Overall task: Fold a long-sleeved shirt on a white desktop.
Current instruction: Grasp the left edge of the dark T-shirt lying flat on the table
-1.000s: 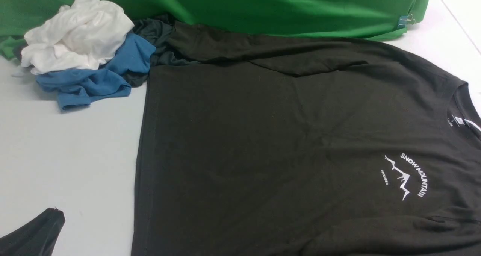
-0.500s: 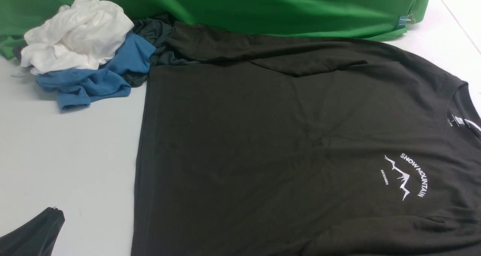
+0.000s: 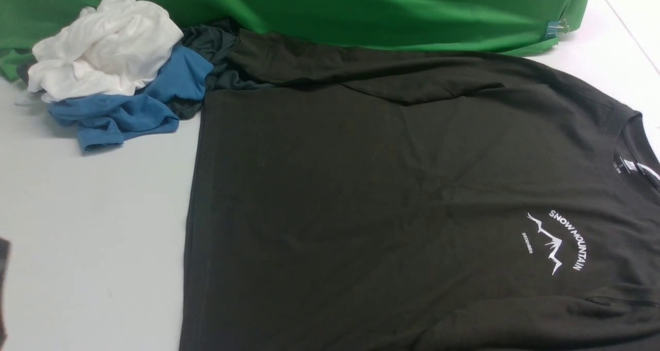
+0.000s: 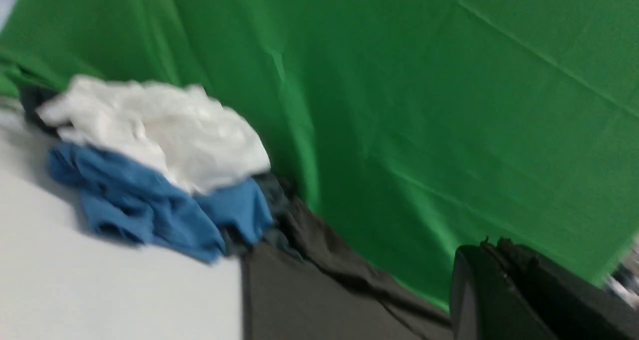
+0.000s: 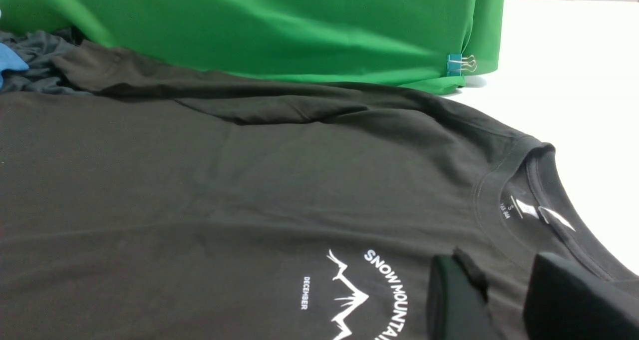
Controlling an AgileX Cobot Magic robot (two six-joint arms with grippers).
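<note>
The white desktop [image 3: 93,227] carries the long-sleeved shirt [image 3: 392,196] spread flat (print upward) beside a crumpled clothes pile [image 3: 113,83].

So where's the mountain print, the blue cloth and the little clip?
mountain print [image 3: 553,245]: front view, white peak line.
blue cloth [image 3: 124,116]: front view, lower folds.
clip [image 5: 454,64]: right wrist view, blue body.

Creased green cloth backdrop [image 3: 386,11], blue binder clip [image 3: 554,28] at its right corner
</note>
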